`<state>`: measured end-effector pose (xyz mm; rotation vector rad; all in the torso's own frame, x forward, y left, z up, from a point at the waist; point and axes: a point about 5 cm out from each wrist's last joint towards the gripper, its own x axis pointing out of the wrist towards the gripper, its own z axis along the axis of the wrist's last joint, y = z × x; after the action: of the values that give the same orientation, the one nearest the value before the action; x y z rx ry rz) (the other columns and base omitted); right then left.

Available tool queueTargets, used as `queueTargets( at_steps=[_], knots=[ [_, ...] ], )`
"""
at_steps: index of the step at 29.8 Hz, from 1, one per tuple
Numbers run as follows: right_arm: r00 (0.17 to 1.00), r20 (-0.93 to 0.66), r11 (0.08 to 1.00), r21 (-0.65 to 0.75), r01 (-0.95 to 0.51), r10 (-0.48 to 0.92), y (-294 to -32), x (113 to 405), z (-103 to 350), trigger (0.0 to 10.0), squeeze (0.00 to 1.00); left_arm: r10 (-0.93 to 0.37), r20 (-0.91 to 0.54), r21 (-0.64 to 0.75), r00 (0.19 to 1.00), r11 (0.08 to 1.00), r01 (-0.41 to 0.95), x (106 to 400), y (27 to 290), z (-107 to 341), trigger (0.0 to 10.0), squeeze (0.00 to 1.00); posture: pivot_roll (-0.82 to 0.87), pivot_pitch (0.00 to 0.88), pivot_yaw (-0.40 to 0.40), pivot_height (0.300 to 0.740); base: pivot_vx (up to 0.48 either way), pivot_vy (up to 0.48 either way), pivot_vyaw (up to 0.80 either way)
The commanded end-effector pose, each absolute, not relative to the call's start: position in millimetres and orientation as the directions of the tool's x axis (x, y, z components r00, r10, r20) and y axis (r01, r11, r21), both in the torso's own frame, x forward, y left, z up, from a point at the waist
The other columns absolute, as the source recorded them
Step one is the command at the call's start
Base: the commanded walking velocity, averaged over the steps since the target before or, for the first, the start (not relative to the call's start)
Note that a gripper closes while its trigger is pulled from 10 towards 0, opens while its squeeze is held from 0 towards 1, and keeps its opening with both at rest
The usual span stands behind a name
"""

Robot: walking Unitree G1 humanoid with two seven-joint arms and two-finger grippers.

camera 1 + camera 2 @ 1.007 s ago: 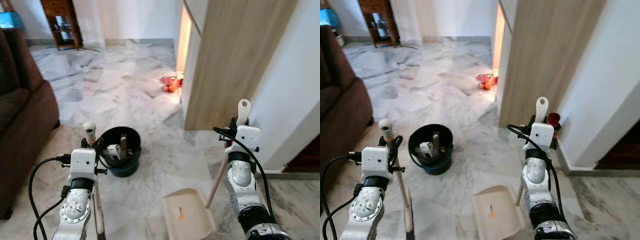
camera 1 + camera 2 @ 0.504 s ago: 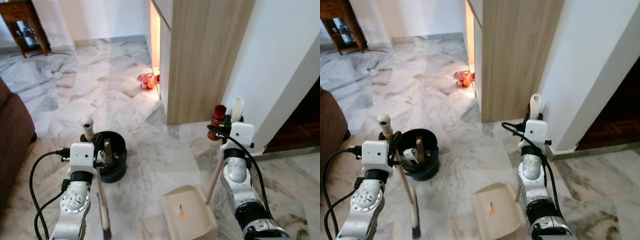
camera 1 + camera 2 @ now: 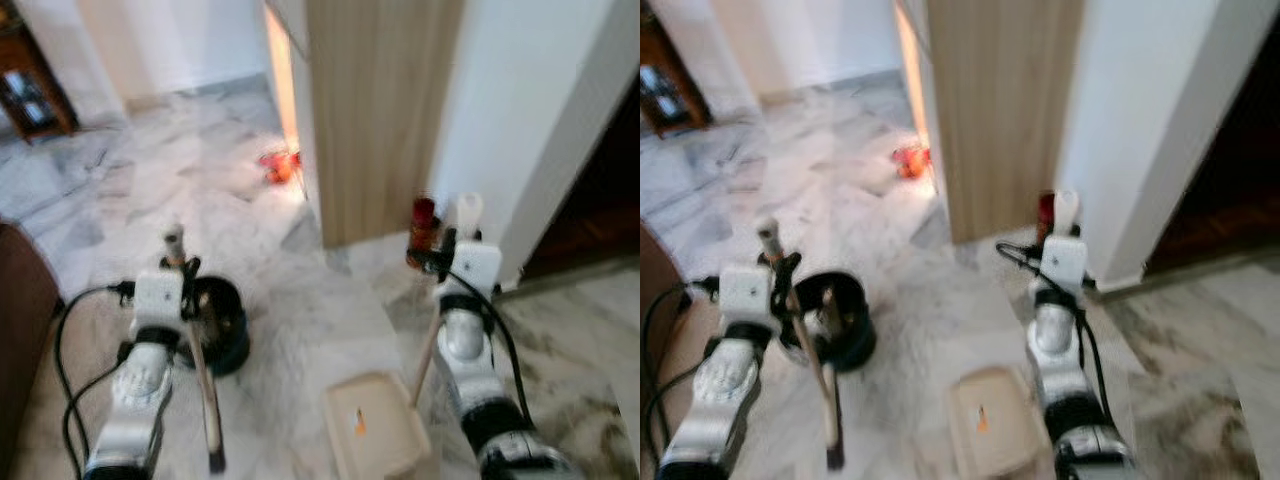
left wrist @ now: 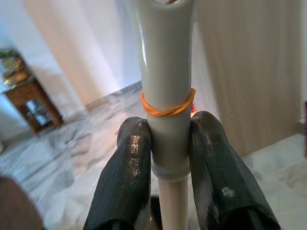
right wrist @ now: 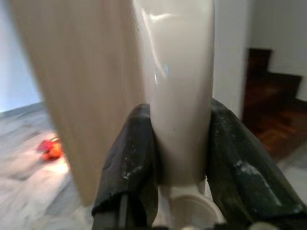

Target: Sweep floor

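On our left, the left gripper (image 4: 168,158) is clamped on the upper part of the broom handle (image 3: 200,375), black fingers (image 4: 127,182) pressed to both sides just below an orange rubber band (image 4: 168,106). The handle runs nearly upright, leaning slightly, and its dark brush end (image 3: 216,462) meets the marble floor (image 3: 300,300) at about 6 o'clock from that gripper. A dark bucket (image 3: 222,335) stands just beside the handle, at roughly 12 o'clock from the brush.

Moving right, the cream dustpan (image 3: 375,430) lies flat on the floor, its open mouth facing about 9 o'clock, toward the brush. Its long handle (image 3: 428,350) rises toward 1 o'clock into the right gripper (image 5: 180,158), which grips the cream top tightly.

So the relation we judge the sweep turns on: the pan sits at 3 o'clock from the brush, near but apart, both shafts upright, the left arm nearer any dirt by the bucket. The head views are blurred, so we cannot make out debris
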<state>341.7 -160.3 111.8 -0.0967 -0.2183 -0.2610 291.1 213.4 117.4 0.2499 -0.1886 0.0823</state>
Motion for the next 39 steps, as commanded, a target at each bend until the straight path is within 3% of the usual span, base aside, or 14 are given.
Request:
queueTargets(
  at_steps=[1,12,24,31,39],
  knots=[
    [0.939,0.234,0.961,-0.055,0.272,-0.252,-159,346,118,10.0,0.0,0.064,0.258,0.26,0.964,0.956,-0.133,293,222,132,10.0,0.0,0.0,0.0,0.148,0.74,0.0,0.0,-0.8],
    [0.949,0.214,0.968,-0.048,0.247,-0.232,-155,347,115,10.0,0.0,0.121,0.276,0.28,0.953,0.939,-0.201,281,242,137,10.0,0.0,0.13,0.0,0.094,0.74,0.0,0.0,-0.79],
    [0.969,0.185,0.98,-0.087,0.181,-0.163,-158,345,110,10.0,0.0,0.253,0.261,0.251,0.932,0.914,-0.318,244,252,124,10.0,0.0,0.23,0.0,-0.047,0.74,0.0,0.0,-0.79],
    [0.97,0.17,0.977,-0.088,0.192,-0.175,-169,354,116,10.0,0.0,0.253,0.255,0.237,0.933,0.919,-0.314,240,242,120,10.0,0.0,0.28,0.0,-0.071,0.74,0.0,0.0,-0.79],
    [0.949,0.237,0.967,-0.097,0.234,-0.206,-189,357,134,10.0,0.0,0.173,0.245,0.159,0.954,0.964,-0.215,273,204,115,10.0,0.0,0.16,0.0,-0.095,0.74,0.0,-0.104,-0.79]
  ],
)
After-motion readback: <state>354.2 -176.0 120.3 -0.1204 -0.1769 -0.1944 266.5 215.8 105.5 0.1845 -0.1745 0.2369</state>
